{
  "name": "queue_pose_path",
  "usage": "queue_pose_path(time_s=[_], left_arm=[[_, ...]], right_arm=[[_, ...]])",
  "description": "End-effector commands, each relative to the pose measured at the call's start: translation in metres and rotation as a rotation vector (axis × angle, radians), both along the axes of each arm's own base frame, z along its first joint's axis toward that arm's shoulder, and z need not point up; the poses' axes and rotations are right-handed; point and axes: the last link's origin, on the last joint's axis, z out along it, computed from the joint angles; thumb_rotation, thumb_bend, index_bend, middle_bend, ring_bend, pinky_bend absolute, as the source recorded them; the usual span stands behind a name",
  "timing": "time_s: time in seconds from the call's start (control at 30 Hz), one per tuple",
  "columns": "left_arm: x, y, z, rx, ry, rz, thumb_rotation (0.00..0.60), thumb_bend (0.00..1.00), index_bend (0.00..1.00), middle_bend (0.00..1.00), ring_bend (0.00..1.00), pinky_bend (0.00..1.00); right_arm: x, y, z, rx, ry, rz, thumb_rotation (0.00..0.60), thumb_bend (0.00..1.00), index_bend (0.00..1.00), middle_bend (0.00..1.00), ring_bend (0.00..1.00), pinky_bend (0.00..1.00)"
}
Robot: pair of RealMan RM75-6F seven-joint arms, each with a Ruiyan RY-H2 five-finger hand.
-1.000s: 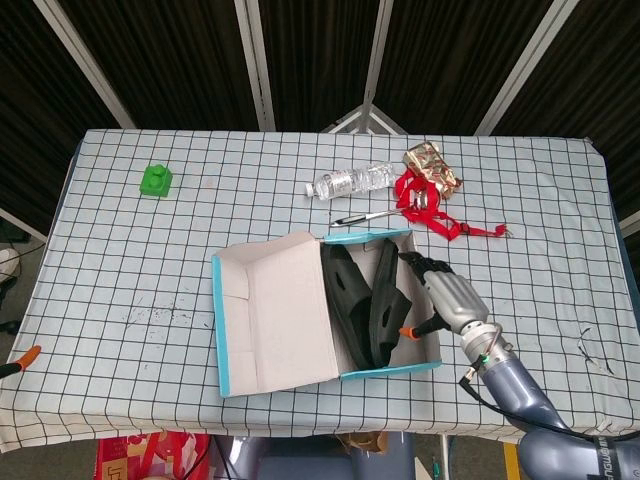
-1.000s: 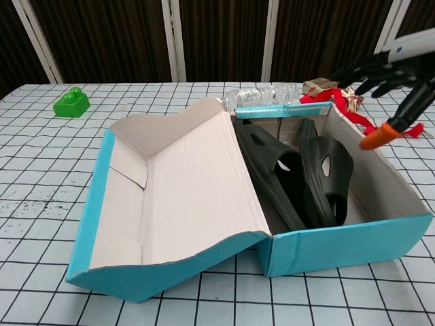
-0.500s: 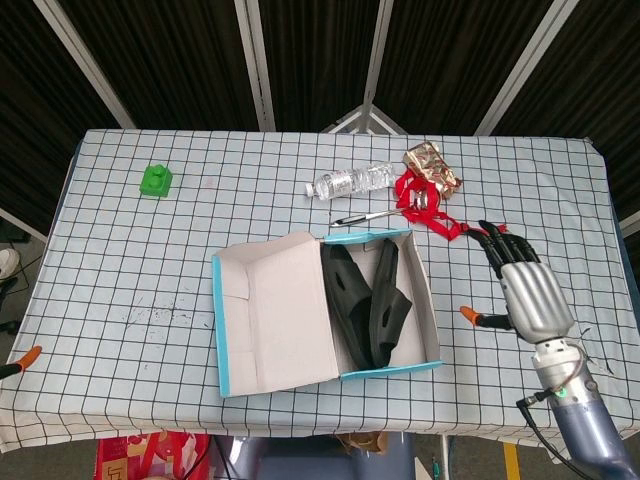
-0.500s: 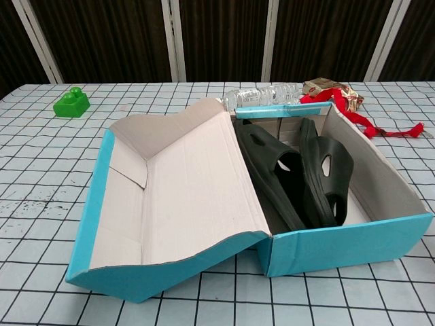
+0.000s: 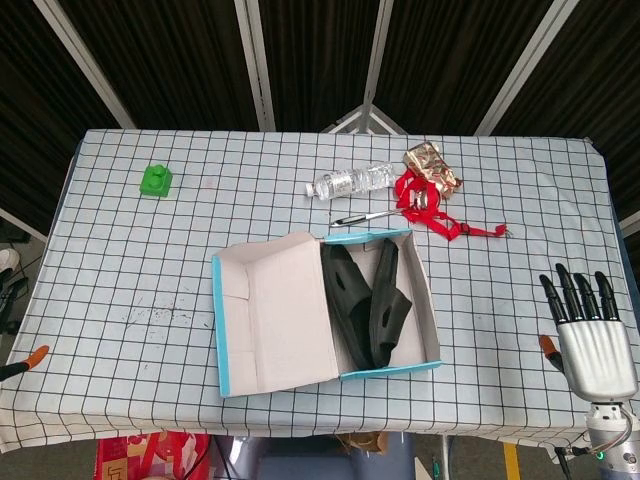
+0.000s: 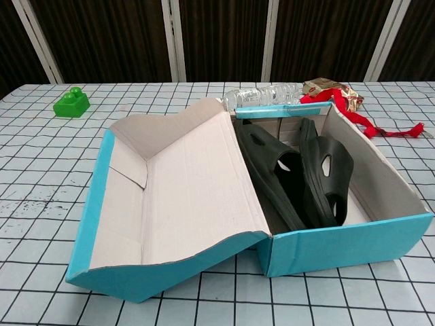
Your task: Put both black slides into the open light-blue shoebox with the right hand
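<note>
- While both black slides [image 5: 365, 300] are seen lying inside the light-blue shoebox [image 5: 392, 369], in the centre of the head view, the placing seems to be already done.
- One slide [image 6: 272, 173] is leaned against the side of the box next to the lid, and the other slide [image 6: 329, 170] is stood on its edge just beside it; the two appear to touch.
- At the lower right corner of the head view the right hand [image 5: 592, 335] is shown with fingers [image 5: 578, 291] straight and spread, and nothing is held in it. It is well apart from the box.
- At the lower left edge of the same view only an orange tip of the left hand [image 5: 22, 361] is visible, so its finger state cannot be told.
- For a good finish, the right hand should be kept high and away from the right wall of the box, so that this wall is not knocked.
- It should be checked that no slide stands above the rim; from the chest view both are judged to sit below it.
- Near the top of the frame a plastic bottle [image 5: 350, 181], a red ribbon [image 5: 440, 215] and a green block [image 5: 155, 181] are found on the checked tablecloth [image 5: 130, 270], and they need no handling.
</note>
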Motion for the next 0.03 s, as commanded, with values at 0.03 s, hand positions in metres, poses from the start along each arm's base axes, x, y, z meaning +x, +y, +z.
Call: queue_pose_path(time_s=[0.03], left_arm=[[-0.0011, 0.0012, -0.0012, -0.003, 0.004, 0.005, 0.6, 0.17, 0.11, 0.0, 0.0, 0.0]], right_arm=[[-0.0177, 0.0086, -0.0064, 0.015, -0.045, -0.07, 0.6, 0.26, 0.15, 0.09, 0.13, 0.08]])
